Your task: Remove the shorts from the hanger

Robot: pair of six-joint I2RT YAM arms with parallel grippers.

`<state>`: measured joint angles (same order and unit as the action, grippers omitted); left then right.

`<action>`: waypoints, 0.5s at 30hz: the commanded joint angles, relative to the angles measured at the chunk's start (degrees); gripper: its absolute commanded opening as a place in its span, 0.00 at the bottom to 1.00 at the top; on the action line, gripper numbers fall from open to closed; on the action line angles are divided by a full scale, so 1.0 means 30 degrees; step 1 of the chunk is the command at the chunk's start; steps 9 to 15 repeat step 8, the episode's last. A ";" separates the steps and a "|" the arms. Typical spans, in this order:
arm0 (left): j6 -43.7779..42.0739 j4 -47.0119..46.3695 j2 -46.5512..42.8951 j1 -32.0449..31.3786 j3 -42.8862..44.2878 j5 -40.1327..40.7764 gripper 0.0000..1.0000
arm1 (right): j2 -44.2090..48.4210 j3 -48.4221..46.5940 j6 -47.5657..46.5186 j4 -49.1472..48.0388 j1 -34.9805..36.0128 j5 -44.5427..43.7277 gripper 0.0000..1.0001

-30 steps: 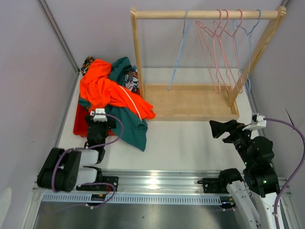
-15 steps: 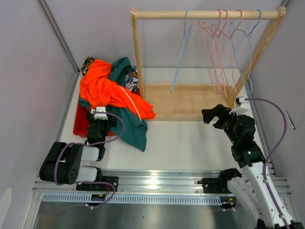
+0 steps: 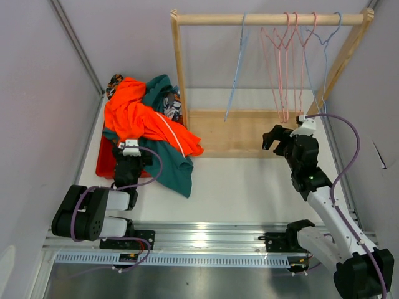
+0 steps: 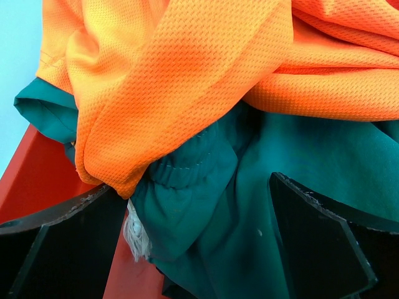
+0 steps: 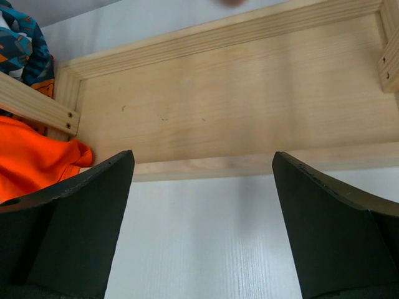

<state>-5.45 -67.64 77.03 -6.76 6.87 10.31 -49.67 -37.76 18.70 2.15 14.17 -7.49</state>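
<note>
The shorts lie heaped at the left: an orange pair [image 3: 134, 115] on top, a teal pair [image 3: 176, 167] under it, and a printed pair [image 3: 173, 104] behind. None hangs on a hanger. The blue hanger [image 3: 235, 75], pink hangers [image 3: 282, 68] and another blue hanger [image 3: 324, 59] dangle bare from the wooden rail [image 3: 268, 19]. My left gripper [image 4: 194, 180] is open at the pile's near edge, teal fabric [image 4: 249, 205] lying between its fingers and orange fabric [image 4: 187, 75] above. My right gripper [image 3: 272, 137] is open over the table, at the front edge of the rack's base [image 5: 224, 106], with nothing in it.
A red tray [image 3: 103, 163] sits under the pile by the left wall. The rack's wooden posts [image 3: 177, 68] rise at both ends of the base. A white drawstring end [image 4: 136, 233] hangs by my left finger. The right wall runs close beside the rack.
My right arm has swung forward and left, from the right edge to the front of the rack's base. The hangers have swayed slightly. The left arm and the pile are unchanged.
</note>
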 commanded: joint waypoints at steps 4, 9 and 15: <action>0.0499 -0.1068 -0.0043 0.0175 0.0521 -0.0066 0.99 | -0.0757 -0.0832 -0.0842 -0.1977 0.0110 -0.0991 0.99; 0.0470 -0.1068 -0.0044 0.0175 0.0521 -0.0066 0.99 | -0.0642 -0.0599 -0.1106 -0.2358 0.0109 -0.1195 0.99; 0.0470 -0.1068 -0.0044 0.0175 0.0521 -0.0066 0.99 | -0.0642 -0.0599 -0.1106 -0.2358 0.0109 -0.1195 0.99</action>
